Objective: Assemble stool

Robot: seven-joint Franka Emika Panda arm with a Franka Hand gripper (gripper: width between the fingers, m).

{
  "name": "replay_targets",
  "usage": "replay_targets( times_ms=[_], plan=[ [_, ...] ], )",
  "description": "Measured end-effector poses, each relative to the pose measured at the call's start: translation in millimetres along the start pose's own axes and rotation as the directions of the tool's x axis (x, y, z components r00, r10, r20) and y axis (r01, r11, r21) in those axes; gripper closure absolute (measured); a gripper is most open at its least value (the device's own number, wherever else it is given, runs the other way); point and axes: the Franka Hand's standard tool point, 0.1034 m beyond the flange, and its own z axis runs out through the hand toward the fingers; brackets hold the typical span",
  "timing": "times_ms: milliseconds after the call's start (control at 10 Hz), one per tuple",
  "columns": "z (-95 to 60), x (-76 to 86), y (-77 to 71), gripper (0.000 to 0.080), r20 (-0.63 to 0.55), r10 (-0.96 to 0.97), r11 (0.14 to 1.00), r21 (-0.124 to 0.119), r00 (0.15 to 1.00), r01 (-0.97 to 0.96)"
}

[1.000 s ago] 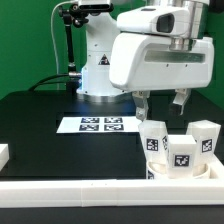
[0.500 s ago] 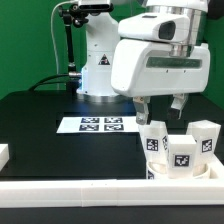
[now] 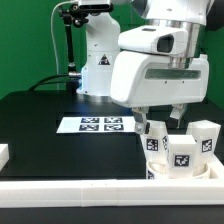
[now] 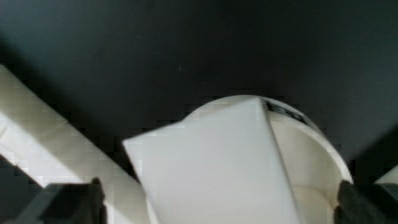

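White stool parts stand at the exterior view's right near the front rail: three chunky legs with marker tags, one (image 3: 154, 136) on the left, one (image 3: 182, 150) in the middle and one (image 3: 205, 136) on the right, on the low round seat disc (image 3: 158, 172). My gripper (image 3: 160, 117) hangs open just above them, its fingers (image 3: 141, 118) spread around the left leg, holding nothing. In the wrist view a leg's white face (image 4: 222, 170) fills the space between the dark fingertips (image 4: 71, 200), with the rounded seat (image 4: 302, 130) behind it.
The marker board (image 3: 98, 124) lies flat on the black table in the middle. A long white border rail (image 3: 70, 193) runs along the front edge. A small white block (image 3: 3, 153) sits at the exterior view's left edge. The robot base stands behind.
The arm has moved toward the exterior view's left and lower, bringing the open gripper down closer over the legs. The stool parts have not moved.
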Motion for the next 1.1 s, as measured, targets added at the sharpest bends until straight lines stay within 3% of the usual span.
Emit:
replay_targets(
  times_ms=[100, 200, 300, 500, 700, 1100],
  plan=[
    [0.1, -0.5, 0.6, 0.0305, 0.0, 0.003, 1.0, 0.0, 1.0, -0.003],
    [-0.1, -0.8, 1.4, 0.0305, 0.0, 0.006, 1.0, 0.0, 1.0, -0.006],
    [-0.5, -1.7, 2.0, 0.0443, 0.002, 0.013, 1.0, 0.001, 1.0, -0.013],
    [-0.6, -1.8, 1.5, 0.0452, 0.003, 0.023, 1.0, 0.003, 1.0, -0.023],
    [-0.7, -3.7, -0.9, 0.0452, 0.015, 0.158, 0.987, 0.011, 0.987, -0.158],
    [-0.6, -9.6, -1.5, 0.0452, 0.058, 0.469, 0.881, 0.037, 0.881, -0.471]
  ],
)
